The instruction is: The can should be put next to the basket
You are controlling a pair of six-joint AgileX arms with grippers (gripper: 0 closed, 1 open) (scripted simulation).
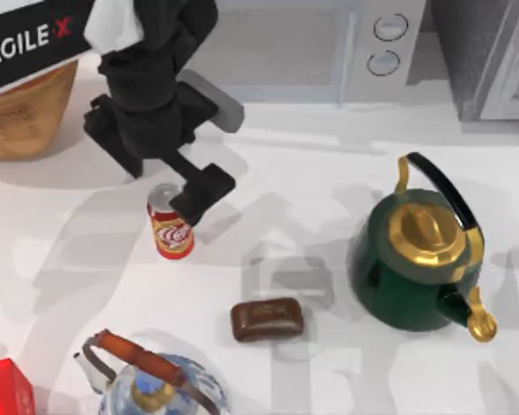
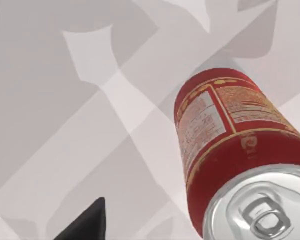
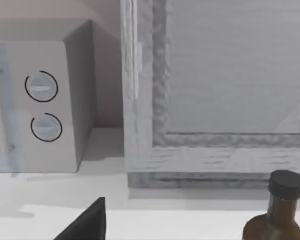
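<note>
Standing: the can (image 1: 172, 228) is upright on the white table (image 1: 86, 259), left of centre, its cream-and-gold logo facing the front edge.
Left gripper: the left gripper (image 1: 199, 192) hangs right over the can's silver top, a dark finger (image 1: 203, 190) covering part of the lid from above; whether the fingers are spread or pressed on the can I cannot tell.
Left wrist view: the can (image 2: 230, 145) shows close up, with red side, printed label and pull-tab lid.
Basket: the basket (image 1: 22, 112) sits at the far left corner, partly under the arm's white-lettered housing, well apart from the can.
Right arm: parked off to the right; its wrist camera faces a microwave (image 3: 40, 100) and a brown bottle (image 3: 275, 215).
Others: green kettle (image 1: 419, 255) at right, brown block (image 1: 267, 318) in front, porcelain teapot (image 1: 151, 380) and red box (image 1: 4, 389) at the near left.
</note>
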